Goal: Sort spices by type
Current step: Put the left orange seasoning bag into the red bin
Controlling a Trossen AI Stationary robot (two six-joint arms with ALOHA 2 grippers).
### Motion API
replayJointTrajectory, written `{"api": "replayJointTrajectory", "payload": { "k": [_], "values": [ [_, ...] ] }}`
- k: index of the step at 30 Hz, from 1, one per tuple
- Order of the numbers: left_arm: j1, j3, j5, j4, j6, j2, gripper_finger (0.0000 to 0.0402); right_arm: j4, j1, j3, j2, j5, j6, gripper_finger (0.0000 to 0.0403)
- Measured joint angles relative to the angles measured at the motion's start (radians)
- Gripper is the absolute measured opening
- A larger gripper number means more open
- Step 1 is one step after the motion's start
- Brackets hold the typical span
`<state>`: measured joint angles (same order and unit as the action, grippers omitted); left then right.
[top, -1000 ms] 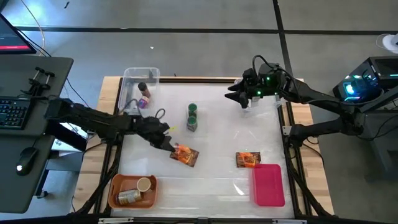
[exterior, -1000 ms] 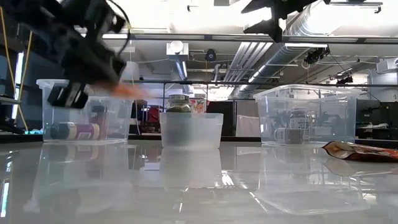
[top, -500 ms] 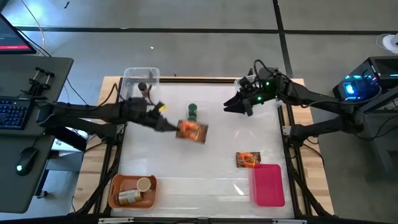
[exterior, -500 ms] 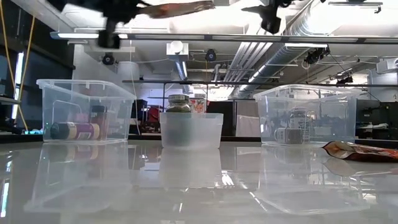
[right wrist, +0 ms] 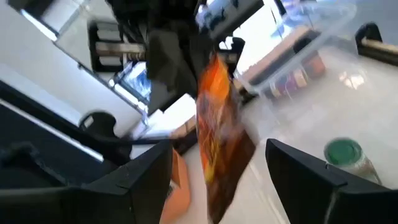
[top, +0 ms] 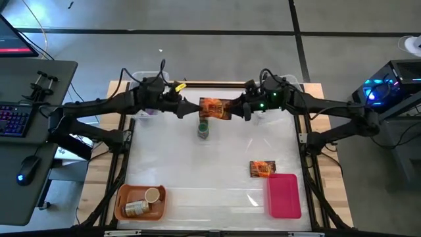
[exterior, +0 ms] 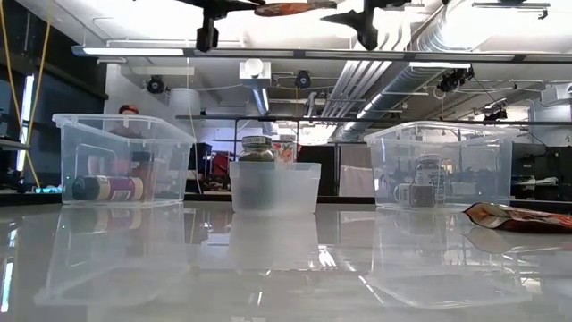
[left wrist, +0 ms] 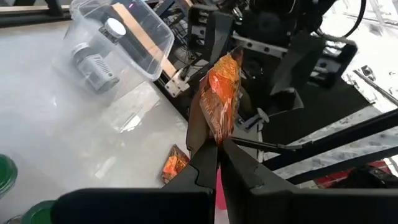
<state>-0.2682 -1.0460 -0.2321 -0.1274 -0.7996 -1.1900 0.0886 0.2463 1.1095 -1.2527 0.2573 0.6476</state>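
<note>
An orange-red foil packet (top: 214, 107) hangs in the air over the table's far middle, between both grippers. My left gripper (top: 192, 110) reaches in from the left and is shut on it. My right gripper (top: 238, 108) faces it from the right, open, one finger (right wrist: 149, 180) on each side of the packet's (right wrist: 219, 134) free end without touching it. A second packet (top: 262, 168) lies flat on the table by the pink tray. Green-lidded jars (top: 203, 127) stand under the held packet. My left gripper pinches the packet's left end (left wrist: 216, 132) between its two fingers, which come level from the table's left. The packet is lifted clear, high above the table (exterior: 284, 8), and sticks out roughly level beyond the fingertips toward my right gripper.
A clear tub (top: 148, 81) with jars sits at the far left, another tub (exterior: 438, 165) at the far right. A small clear tub (exterior: 274, 186) surrounds the green-lidded jars. An orange tray (top: 125, 204) with jars is near left, a pink tray (top: 283, 195) near right.
My left gripper has carried the packet from above the table's middle, a little left of centre, up and toward the far middle, lifting it clear. My right gripper has moved toward the table's left until its open fingers stand around the packet's free end.
</note>
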Motion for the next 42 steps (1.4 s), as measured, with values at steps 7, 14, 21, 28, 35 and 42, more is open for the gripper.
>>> {"api": "replayJointTrajectory", "payload": {
  "k": [7,14,21,28,35,42],
  "values": [
    [-0.001,-0.006,-0.011,0.076,0.000,-0.045,0.0000,-0.060,-0.002,0.000,-0.024,-0.018,0.033,0.0244],
    [-0.006,-0.006,-0.027,0.126,-0.007,-0.079,0.0000,-0.061,0.000,0.000,-0.040,-0.048,0.059,0.0126],
    [-0.030,-0.006,-0.032,0.131,0.093,-0.073,0.0001,-0.067,0.002,0.000,-0.034,-0.050,0.074,0.0019],
    [-0.103,-0.006,-0.083,0.070,0.155,-0.070,0.0032,0.014,0.024,0.000,0.043,-0.049,0.057,0.0007],
    [-0.147,-0.006,-0.149,-0.067,0.227,-0.050,0.0126,0.235,0.047,0.000,0.201,-0.122,0.026,0.0005],
    [-0.153,-0.006,-0.149,-0.081,0.302,-0.001,0.0194,0.532,0.003,0.000,0.315,-0.116,0.083,0.0003]
  ]
}}
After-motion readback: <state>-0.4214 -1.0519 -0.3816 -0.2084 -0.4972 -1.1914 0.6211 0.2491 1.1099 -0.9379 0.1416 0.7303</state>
